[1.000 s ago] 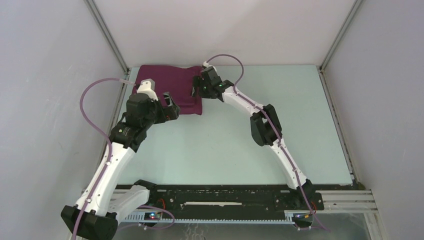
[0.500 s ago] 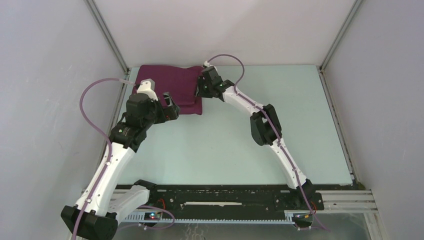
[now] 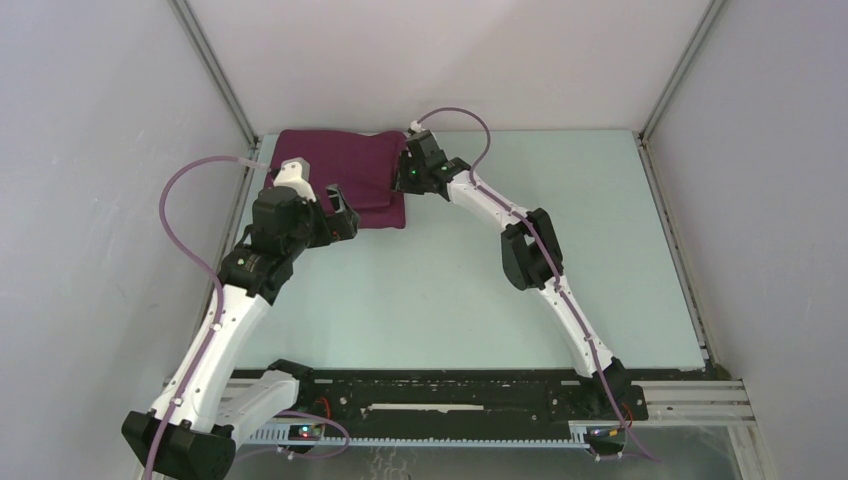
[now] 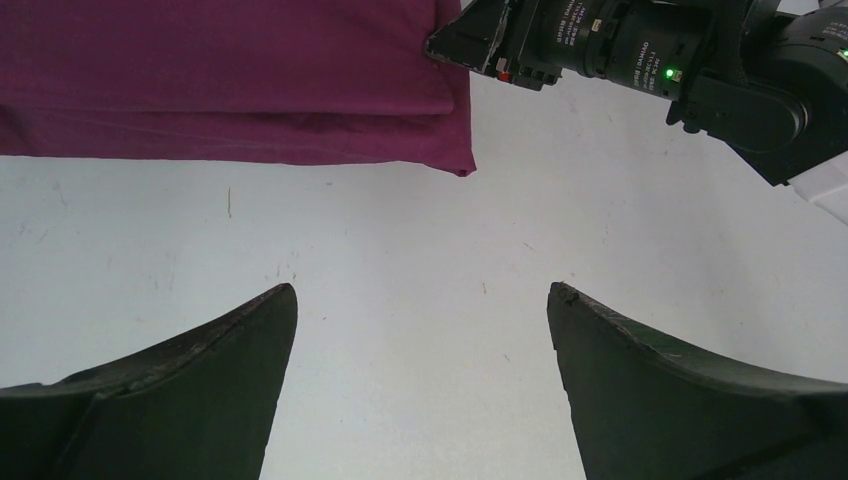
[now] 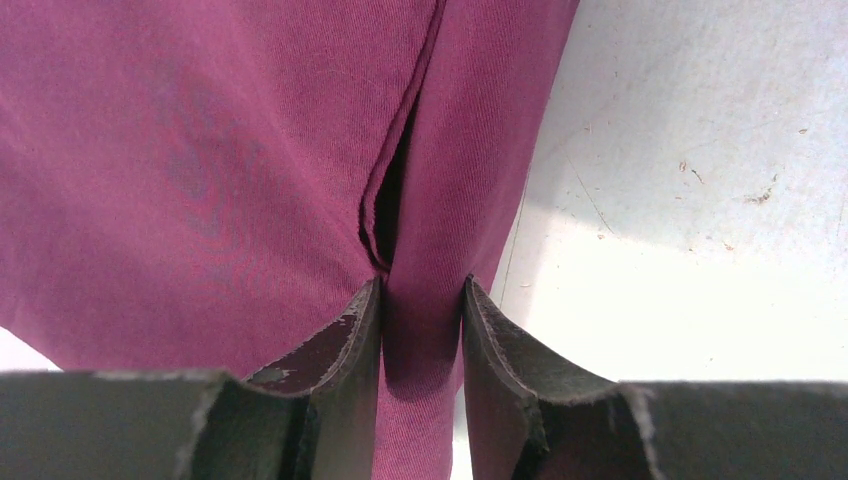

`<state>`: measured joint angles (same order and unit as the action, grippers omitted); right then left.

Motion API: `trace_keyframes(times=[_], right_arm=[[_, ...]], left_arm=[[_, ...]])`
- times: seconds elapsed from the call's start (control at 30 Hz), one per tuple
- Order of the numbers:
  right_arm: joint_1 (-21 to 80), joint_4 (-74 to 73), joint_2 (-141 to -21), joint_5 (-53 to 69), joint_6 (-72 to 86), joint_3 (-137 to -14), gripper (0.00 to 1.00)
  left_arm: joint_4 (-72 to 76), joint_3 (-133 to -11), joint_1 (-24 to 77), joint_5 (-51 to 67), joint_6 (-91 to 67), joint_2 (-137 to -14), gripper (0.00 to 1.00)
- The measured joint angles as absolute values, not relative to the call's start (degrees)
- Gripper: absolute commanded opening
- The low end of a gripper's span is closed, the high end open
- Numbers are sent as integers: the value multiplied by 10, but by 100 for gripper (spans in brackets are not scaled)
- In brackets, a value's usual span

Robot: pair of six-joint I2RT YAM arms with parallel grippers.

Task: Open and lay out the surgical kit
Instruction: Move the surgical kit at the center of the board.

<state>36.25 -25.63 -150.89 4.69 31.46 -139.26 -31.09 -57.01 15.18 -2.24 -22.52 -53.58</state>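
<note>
Right gripper [image 5: 421, 286] pinches cloth wrap [image 5: 200, 150] (left gripper [image 4: 420, 292] spread).

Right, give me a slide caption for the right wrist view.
Right gripper pinches a fold near the edge of the maroon cloth wrap lying on the pale table.

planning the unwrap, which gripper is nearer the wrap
Right. The right gripper pinches the wrap at its right edge; the left gripper hangs open just off its near edge.
</note>
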Motion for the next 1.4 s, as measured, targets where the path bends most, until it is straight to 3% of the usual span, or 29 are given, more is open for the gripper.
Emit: trace_keyframes(times=[0.57,1.4], right_arm=[[341,-245,-1472,46,304,-1334,0],[181,-164,-1220,80,275,-940,0]], left_arm=[[-311,-570,152,-24,-234,-537,100],[-280,-552,152,5,-261,-575,100]])
